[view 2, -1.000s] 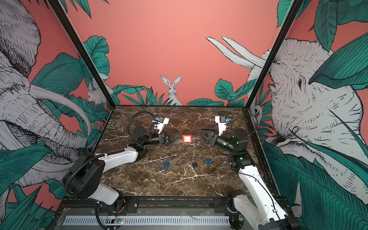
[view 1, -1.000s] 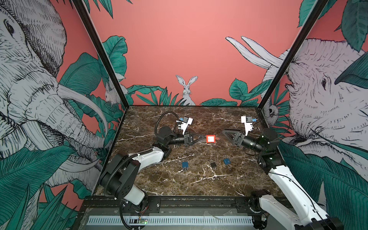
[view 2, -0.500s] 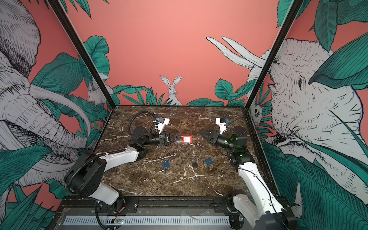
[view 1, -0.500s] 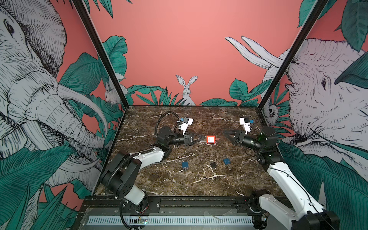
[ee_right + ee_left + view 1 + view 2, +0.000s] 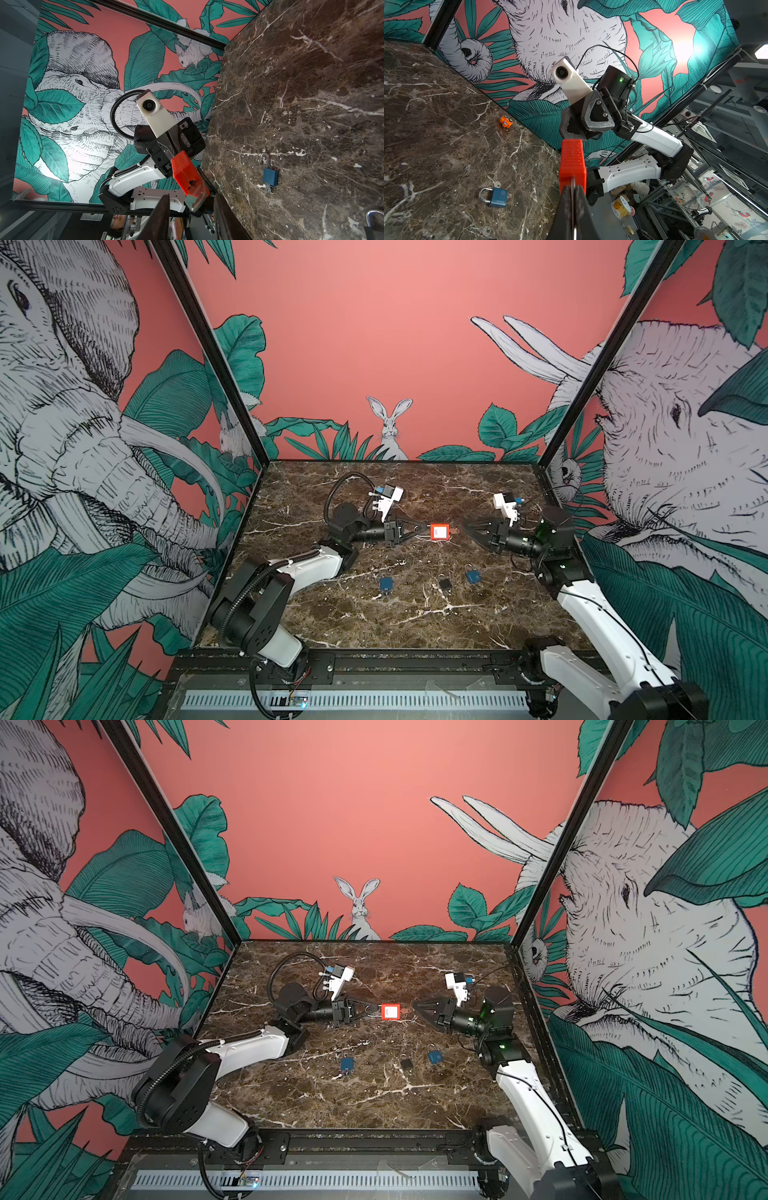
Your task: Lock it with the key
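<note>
A red padlock [image 5: 439, 531] [image 5: 390, 1011] hangs above the middle of the marble table. My left gripper [image 5: 424, 526] [image 5: 573, 199] is shut on its thin metal shackle, which shows between the pads in the left wrist view, with the lock body [image 5: 572, 162] just beyond. A key [image 5: 196, 200] sticks out of the lock's underside [image 5: 187, 176], towards my right gripper [image 5: 466, 527] [image 5: 414, 1006] [image 5: 192, 196]. The right jaws stand apart just short of the key's head without touching it.
Near the front of the table lie a blue padlock [image 5: 386, 584], a black padlock [image 5: 445, 584] and another blue padlock [image 5: 472, 576]. Loose keys [image 5: 483, 230] lie beside them. A small orange object [image 5: 506, 121] sits by the right wall.
The right gripper's jaws have narrowed just short of the key's head and its wrist has sunk slightly. The left arm and the red padlock have not moved.
</note>
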You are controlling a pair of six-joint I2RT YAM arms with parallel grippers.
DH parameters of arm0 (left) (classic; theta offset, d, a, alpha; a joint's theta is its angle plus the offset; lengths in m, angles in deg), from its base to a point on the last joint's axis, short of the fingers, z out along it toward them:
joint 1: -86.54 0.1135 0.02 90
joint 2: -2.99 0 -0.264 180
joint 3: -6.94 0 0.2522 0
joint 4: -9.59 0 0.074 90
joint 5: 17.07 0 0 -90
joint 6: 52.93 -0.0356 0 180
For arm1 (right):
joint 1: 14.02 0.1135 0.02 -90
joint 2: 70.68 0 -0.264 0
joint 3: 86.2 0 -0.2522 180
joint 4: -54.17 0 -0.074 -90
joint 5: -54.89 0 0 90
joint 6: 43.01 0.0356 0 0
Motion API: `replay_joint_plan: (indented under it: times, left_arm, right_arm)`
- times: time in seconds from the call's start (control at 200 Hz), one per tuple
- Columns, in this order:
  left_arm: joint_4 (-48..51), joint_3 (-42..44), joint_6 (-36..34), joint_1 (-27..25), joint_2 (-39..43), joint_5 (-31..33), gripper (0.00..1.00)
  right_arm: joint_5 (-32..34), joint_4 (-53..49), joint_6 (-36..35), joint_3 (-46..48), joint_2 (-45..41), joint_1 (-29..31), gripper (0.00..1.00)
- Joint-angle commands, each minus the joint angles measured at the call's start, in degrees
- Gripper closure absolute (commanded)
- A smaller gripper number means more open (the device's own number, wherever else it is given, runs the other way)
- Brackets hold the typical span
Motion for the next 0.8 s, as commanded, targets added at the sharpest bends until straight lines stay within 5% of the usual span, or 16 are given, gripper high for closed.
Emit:
replay_joint_plan:
  times: [0.0, 0.495, 0.795]
  left_arm:
    - [-2.0, -0.8, -0.4, 0.3, 2.3, -0.8, 1.00]
    - [-1.8, -1.7, 0.3, 0.3, 1.8, -0.9, 1.00]
    - [-3.6, -2.5, 2.6, 0.3, 0.9, -1.7, 1.00]
  right_arm:
    - [-1.2, 0.4, -1.2, 0.3, -1.0, -0.2, 0.66]
    - [-0.8, 5.5, -0.1, 0.8, 0.8, 3.7, 0.74]
    - [-0.8, 1.5, -7.3, 0.0, 0.5, 4.1, 0.80]
